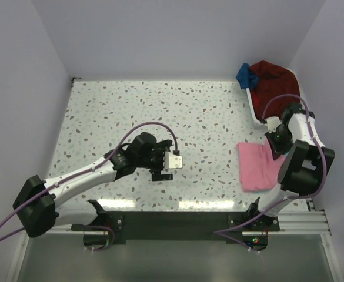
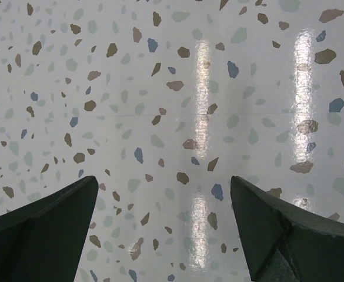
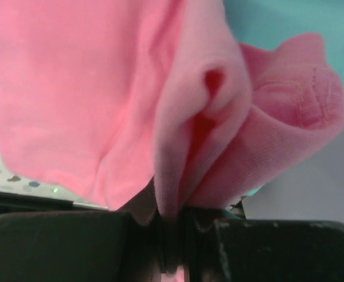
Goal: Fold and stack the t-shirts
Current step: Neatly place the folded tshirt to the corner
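Observation:
A pink t-shirt (image 1: 255,165) lies folded at the table's right near side. My right gripper (image 1: 276,148) is at its far right edge and is shut on a bunched fold of the pink cloth (image 3: 189,117); the jaws (image 3: 172,235) pinch the fold tightly. A strip of teal cloth (image 3: 277,23) shows behind the pink shirt. A dark red garment (image 1: 274,82) and a blue one (image 1: 244,74) are heaped at the back right. My left gripper (image 1: 160,171) is open and empty over bare table (image 2: 163,194), well left of the pink shirt.
The dark red and blue garments sit in a white bin (image 1: 255,108) at the table's right rear edge. White walls enclose the speckled table (image 1: 160,111) on three sides. A black rail runs along the near edge (image 1: 177,220).

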`<state>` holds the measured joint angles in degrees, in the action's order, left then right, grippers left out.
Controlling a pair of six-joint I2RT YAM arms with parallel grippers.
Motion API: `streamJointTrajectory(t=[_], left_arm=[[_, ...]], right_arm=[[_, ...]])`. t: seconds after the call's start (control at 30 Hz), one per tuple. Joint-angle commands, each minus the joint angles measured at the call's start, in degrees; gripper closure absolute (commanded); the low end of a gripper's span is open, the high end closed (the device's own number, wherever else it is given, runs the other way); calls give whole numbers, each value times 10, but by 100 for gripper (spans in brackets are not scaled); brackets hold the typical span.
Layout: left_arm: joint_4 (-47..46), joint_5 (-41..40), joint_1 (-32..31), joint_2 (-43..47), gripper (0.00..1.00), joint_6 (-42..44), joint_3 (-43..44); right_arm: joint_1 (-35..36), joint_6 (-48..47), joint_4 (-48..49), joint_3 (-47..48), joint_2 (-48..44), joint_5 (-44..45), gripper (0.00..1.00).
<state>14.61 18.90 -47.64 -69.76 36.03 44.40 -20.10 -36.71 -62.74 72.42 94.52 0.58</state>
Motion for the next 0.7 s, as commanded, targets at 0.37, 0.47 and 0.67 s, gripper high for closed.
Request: streamJointTrajectory(t=[0.37, 0.47, 0.67], left_arm=[[55, 7, 36, 16, 0, -83, 30], [69, 44, 78, 13, 0, -119, 43], [89, 95, 186, 3, 0, -198, 80]], right_arm=[[-73, -79, 116, 20, 12, 1, 14], [-82, -83, 124, 51, 1, 13, 4], [-83, -83, 127, 121, 0, 39, 1]])
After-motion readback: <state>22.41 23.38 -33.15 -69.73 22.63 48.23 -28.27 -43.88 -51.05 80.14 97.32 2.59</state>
